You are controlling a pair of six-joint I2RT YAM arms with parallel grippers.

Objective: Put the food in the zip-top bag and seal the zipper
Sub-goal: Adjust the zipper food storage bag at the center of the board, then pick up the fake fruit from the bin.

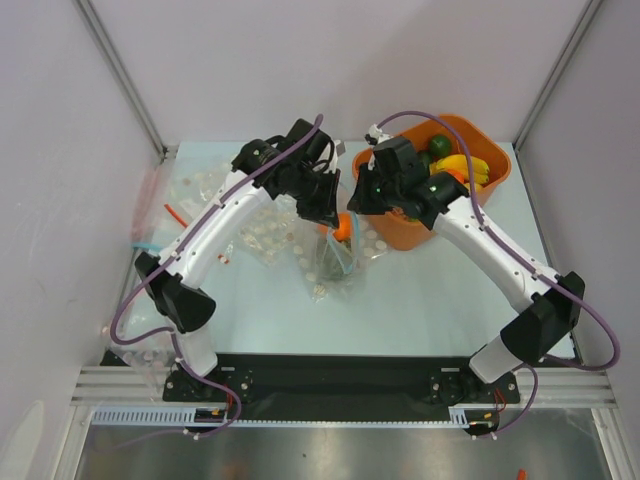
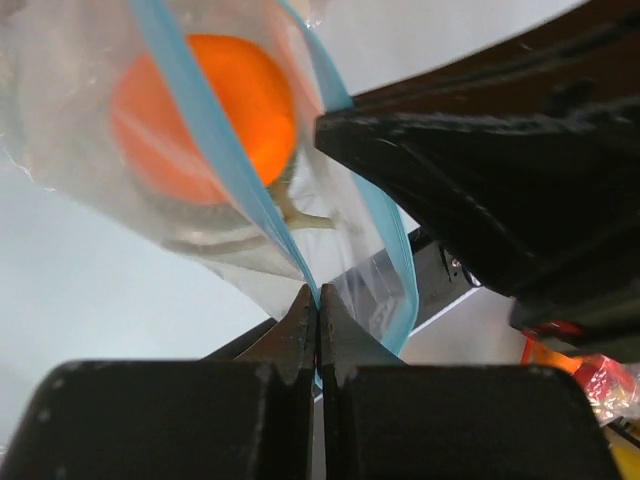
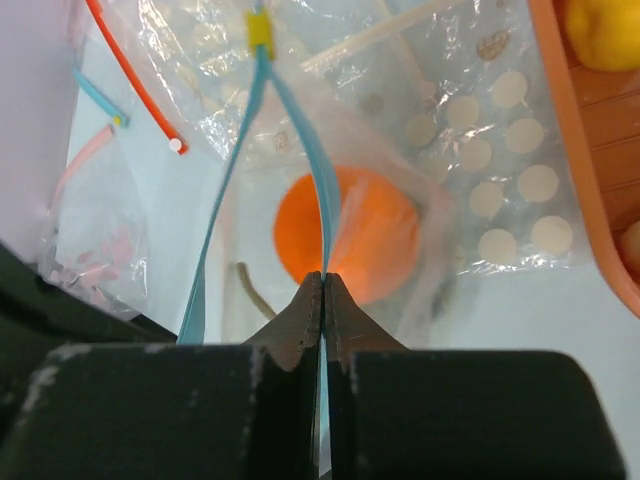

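Note:
The zip-top bag hangs upright between both arms at mid-table, its mouth spread open. One orange lies inside it, seen through the plastic. My left gripper is shut on one lip of the light-blue zipper. My right gripper is shut on the other lip of the zipper. The two blue strips meet at a yellow end piece. More food, bananas and a green avocado, lies in the orange bin.
Clear bags printed with white dots lie flat around the held bag. A bag with a red strip lies at the left. The orange bin's wall stands close on the right, with a yellow fruit inside.

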